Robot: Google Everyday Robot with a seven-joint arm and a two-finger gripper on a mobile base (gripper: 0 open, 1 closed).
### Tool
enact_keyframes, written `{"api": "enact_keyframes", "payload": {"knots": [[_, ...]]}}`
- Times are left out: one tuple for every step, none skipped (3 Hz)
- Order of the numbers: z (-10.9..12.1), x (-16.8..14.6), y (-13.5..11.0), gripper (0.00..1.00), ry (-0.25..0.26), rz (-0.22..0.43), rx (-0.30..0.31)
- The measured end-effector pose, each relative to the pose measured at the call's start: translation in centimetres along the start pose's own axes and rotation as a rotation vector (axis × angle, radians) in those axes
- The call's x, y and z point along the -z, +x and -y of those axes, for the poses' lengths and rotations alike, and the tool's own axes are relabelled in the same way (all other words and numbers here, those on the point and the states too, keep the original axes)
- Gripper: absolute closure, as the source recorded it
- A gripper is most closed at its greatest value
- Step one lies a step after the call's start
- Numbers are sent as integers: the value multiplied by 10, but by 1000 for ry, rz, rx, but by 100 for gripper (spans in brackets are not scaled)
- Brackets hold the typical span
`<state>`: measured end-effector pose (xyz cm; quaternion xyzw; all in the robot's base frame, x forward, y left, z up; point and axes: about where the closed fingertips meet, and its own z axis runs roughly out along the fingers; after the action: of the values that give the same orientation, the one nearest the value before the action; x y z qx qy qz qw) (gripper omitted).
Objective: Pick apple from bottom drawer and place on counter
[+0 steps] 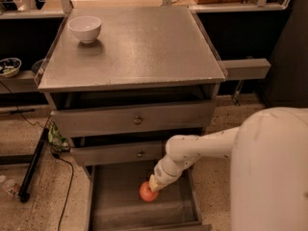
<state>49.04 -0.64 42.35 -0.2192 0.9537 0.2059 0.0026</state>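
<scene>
Wide grey metal bottom drawer (120, 214), pulled open at the foot of the cabinet, plain flat floor showing. Small round red-orange apple (147, 194) is held above that floor, about midway between the left and right side walls and well back from the front lip.

White robot arm (207, 146) reaches in from the right, over the drawer's right wall. Its gripper (154, 183) points down and left and sits right on top of the apple, touching its upper right side. It is clamped on the fruit.

Above the open drawer, two shut grey drawers, each with a small round brass knob: the upper (96, 122), the lower (108, 154).

Broad, nearly square grey brushed-metal counter (144, 47) tops the cabinet. A round white bowl (84, 28) stands near its far left corner.

Narrow grey side ledge (246, 69) juts past the counter's right edge. Speckled beige floor (24, 138) to the left of the cabinet.
</scene>
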Motion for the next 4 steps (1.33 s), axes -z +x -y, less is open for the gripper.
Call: {"api": "enact_keyframes", "payload": {"knots": [[-4, 39, 2, 100, 44, 64, 5], [-7, 92, 2, 100, 98, 159, 13], [-7, 92, 2, 100, 98, 158, 13], [3, 107, -6, 100, 128, 167, -2]]}}
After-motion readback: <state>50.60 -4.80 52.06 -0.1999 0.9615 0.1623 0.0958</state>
